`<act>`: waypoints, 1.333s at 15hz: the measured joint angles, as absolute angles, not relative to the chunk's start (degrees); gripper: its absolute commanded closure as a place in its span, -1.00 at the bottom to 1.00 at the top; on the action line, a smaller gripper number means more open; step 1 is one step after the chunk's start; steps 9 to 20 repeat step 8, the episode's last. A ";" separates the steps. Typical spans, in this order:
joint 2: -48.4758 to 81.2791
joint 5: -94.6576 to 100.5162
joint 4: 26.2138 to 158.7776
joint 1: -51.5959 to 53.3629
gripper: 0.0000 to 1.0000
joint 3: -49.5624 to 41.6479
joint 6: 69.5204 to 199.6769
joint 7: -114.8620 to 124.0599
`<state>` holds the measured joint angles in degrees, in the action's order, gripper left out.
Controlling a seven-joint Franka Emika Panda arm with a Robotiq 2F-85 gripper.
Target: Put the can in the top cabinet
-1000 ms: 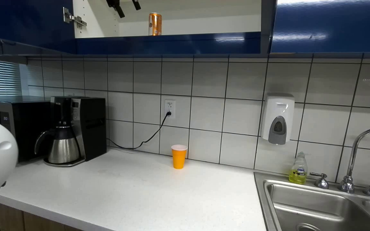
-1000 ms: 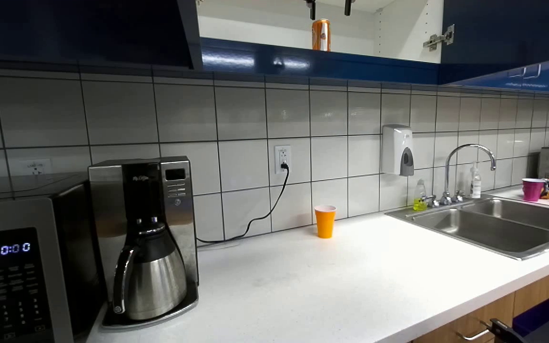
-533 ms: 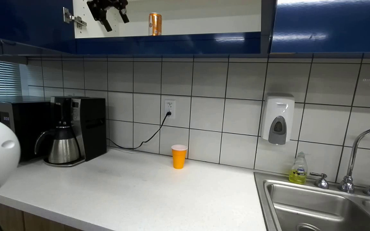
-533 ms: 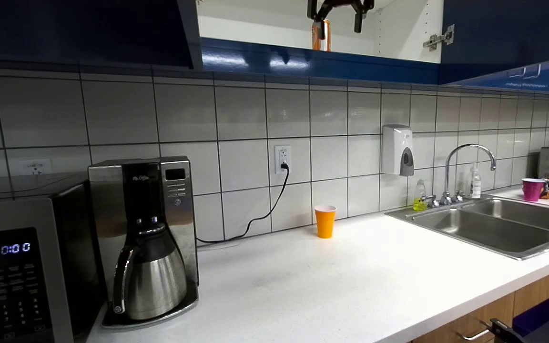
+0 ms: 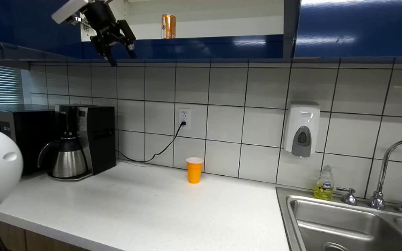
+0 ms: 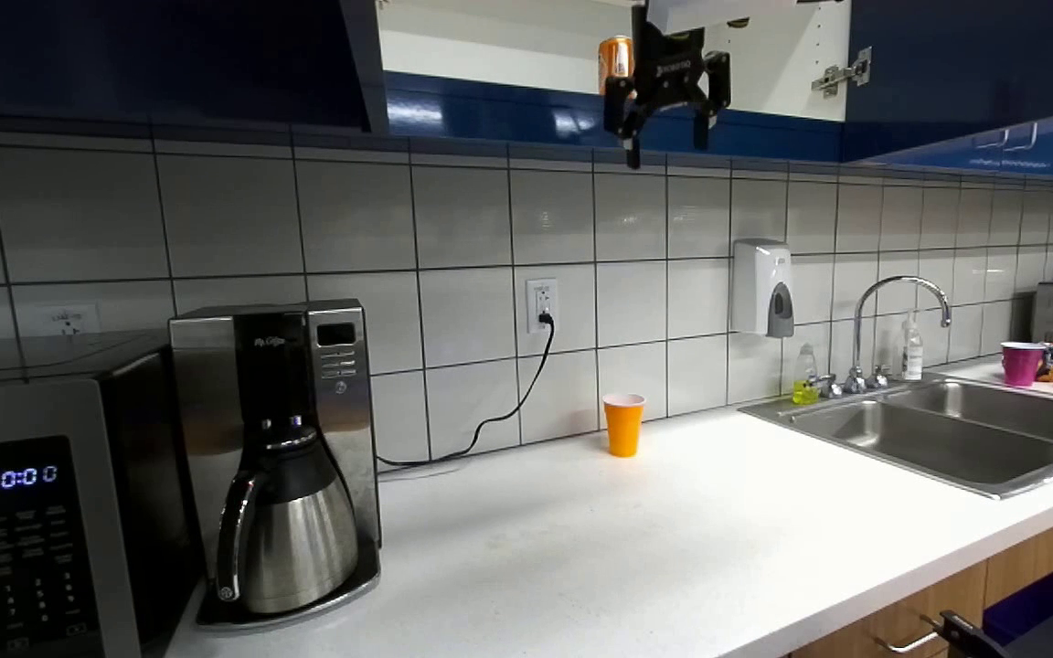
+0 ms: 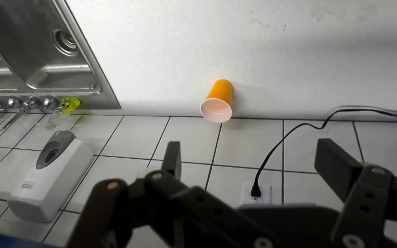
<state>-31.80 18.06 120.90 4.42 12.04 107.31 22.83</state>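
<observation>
The can is orange-copper and metallic, and stands upright on the floor of the open top cabinet, which has dark blue doors and a pale interior. In an exterior view the can is partly hidden behind my gripper. My gripper points down in front of the cabinet's lower edge, with its fingertips below that edge and apart from the can. In the wrist view my gripper is open with nothing between its fingers. The can is out of the wrist view; a blue cabinet edge shows at bottom left.
An orange cup stands on the white counter by the tiled wall. A coffee maker and a microwave stand to one side. A soap dispenser hangs near the sink. The open cabinet door hangs beside the arm.
My gripper has come down and out from in front of the cabinet opening to below its lower edge. The gripper stays open. The can has not moved.
</observation>
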 measured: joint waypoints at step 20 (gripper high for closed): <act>-33.06 18.05 126.19 4.42 -1.00 12.19 109.71 22.83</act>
